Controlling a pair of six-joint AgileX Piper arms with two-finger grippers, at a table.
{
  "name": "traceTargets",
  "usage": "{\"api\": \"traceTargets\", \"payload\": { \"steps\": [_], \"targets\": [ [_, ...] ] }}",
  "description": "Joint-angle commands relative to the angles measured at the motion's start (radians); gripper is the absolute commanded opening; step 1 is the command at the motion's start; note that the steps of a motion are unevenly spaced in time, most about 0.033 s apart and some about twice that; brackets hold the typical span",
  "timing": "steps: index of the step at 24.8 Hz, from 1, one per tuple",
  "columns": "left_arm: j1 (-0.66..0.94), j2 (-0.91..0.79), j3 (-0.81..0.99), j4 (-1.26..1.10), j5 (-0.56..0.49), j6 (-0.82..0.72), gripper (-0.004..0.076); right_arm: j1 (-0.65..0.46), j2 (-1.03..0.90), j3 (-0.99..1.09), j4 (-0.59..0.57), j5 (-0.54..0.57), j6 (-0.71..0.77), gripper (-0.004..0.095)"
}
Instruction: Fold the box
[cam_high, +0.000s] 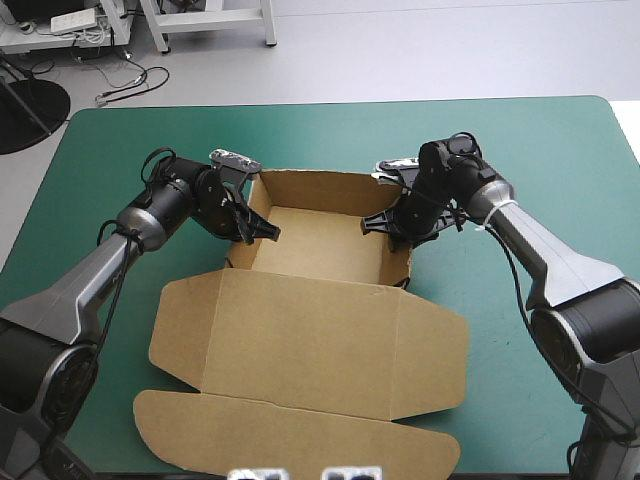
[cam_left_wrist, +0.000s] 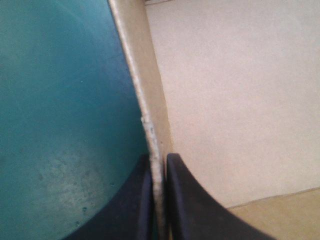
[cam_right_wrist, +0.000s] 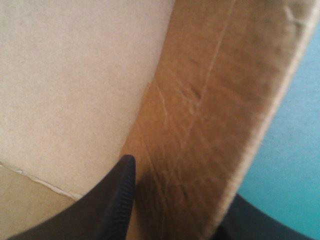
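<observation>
The brown box (cam_high: 322, 252) stands at the table's middle as an open tray, walls raised, its lid (cam_high: 310, 340) lying flat toward the near edge. My left gripper (cam_high: 256, 232) straddles the tray's left wall. In the left wrist view that gripper (cam_left_wrist: 159, 167) is shut on the box, the thin wall edge (cam_left_wrist: 146, 105) running between its fingers. My right gripper (cam_high: 386, 224) sits on the right wall. In the right wrist view the gripper (cam_right_wrist: 182, 200) is opening around the thick wall (cam_right_wrist: 210, 100), one finger (cam_right_wrist: 112, 200) inside the tray and the other outside.
The teal-green cover (cam_high: 120, 150) lies bare around the box on the left, right and far sides. The lid's rounded front flap (cam_high: 290, 435) reaches close to the table's near edge.
</observation>
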Motion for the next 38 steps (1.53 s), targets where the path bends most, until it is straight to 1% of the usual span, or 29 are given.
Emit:
{"api": "traceTargets", "payload": {
  "steps": [1,2,3,4,5,6,7,9,10,13,14,16,17,18,21,23,24,26,27,29,30,31,36,38],
  "targets": [
    [-0.012,-0.015,-0.058,-0.039,0.069,0.074,0.0133,0.005,-0.053,-0.028,0.013,-0.005,-0.016,0.0419],
    [-0.012,-0.013,-0.067,-0.039,0.076,0.074,0.0168,0.005,-0.053,-0.031,0.005,0.001,-0.016,0.0418],
    [-0.012,-0.013,-0.081,-0.037,0.078,0.074,0.0262,0.005,-0.053,-0.051,-0.017,0.024,-0.014,0.0419],
    [-0.012,-0.013,-0.081,-0.035,0.076,0.074,0.0319,0.005,-0.053,-0.064,-0.032,0.037,-0.014,0.0419],
    [-0.012,-0.013,-0.081,-0.027,0.070,0.074,0.0435,0.005,-0.055,-0.101,-0.064,0.069,-0.012,0.0419],
    [-0.012,-0.009,-0.081,-0.010,0.068,0.072,0.0518,0.005,-0.057,-0.132,-0.076,0.072,-0.007,0.0419],
    [-0.012,-0.007,-0.081,-0.001,0.068,0.070,0.0550,0.005,-0.062,-0.153,-0.079,0.072,0.004,0.0419],
    [-0.012,-0.006,-0.083,0.014,0.068,0.069,0.0559,0.005,-0.075,-0.213,-0.092,0.072,0.009,0.0419],
    [-0.012,-0.006,-0.095,0.022,0.084,0.069,0.0558,0.005,-0.097,-0.251,-0.110,0.072,0.009,0.0417],
    [-0.012,-0.006,-0.183,0.022,0.177,0.069,0.0552,0.005,-0.170,-0.295,-0.154,0.072,0.009,0.0417],
    [-0.012,-0.006,-0.242,0.030,0.232,0.069,0.0553,0.005,-0.219,-0.295,-0.188,0.072,0.009,0.0417],
    [-0.012,-0.006,-0.324,0.042,0.299,0.061,0.0547,0.005,-0.273,-0.295,-0.208,0.072,0.017,0.0417],
    [-0.012,-0.006,-0.368,0.047,0.326,0.051,0.0545,0.005,-0.303,-0.295,-0.210,0.072,0.030,0.0417],
    [-0.012,-0.008,-0.406,0.053,0.323,0.035,0.0542,0.005,-0.333,-0.295,-0.212,0.072,0.040,0.0417],
    [-0.012,-0.031,-0.492,0.052,0.323,-0.063,0.0529,0.005,-0.411,-0.291,-0.191,0.072,0.085,0.0416],
    [-0.012,-0.058,-0.527,0.030,0.323,-0.071,0.0510,0.005,-0.454,-0.276,-0.170,0.072,0.131,0.0416],
    [-0.012,-0.074,-0.540,0.014,0.323,-0.071,0.0487,0.005,-0.466,-0.267,-0.167,0.072,0.148,0.0416],
    [-0.012,-0.113,-0.545,0.007,0.323,-0.071,0.0408,0.005,-0.481,-0.226,-0.154,0.072,0.175,0.0417],
    [-0.012,-0.137,-0.545,0.007,0.323,-0.071,0.0342,0.005,-0.481,-0.198,-0.154,0.072,0.187,0.0416],
    [-0.012,-0.185,-0.545,0.022,0.323,-0.064,0.0162,0.003,-0.473,-0.126,-0.154,0.062,0.205,0.0416],
    [-0.012,-0.213,-0.545,0.022,0.323,-0.051,0.0060,0.003,-0.466,-0.086,-0.154,0.039,0.214,0.0416],
    [-0.012,-0.240,-0.545,0.022,0.323,-0.032,-0.0007,0.003,-0.460,-0.052,-0.154,0.014,0.219,0.0416],
    [-0.012,-0.369,-0.523,0.022,0.323,-0.008,-0.0010,0.003,-0.399,0.104,-0.052,-0.131,0.218,0.0414],
    [-0.012,-0.417,-0.490,0.060,0.323,-0.008,-0.0010,0.003,-0.365,0.131,-0.028,-0.162,0.213,0.0414]
  ]
}}
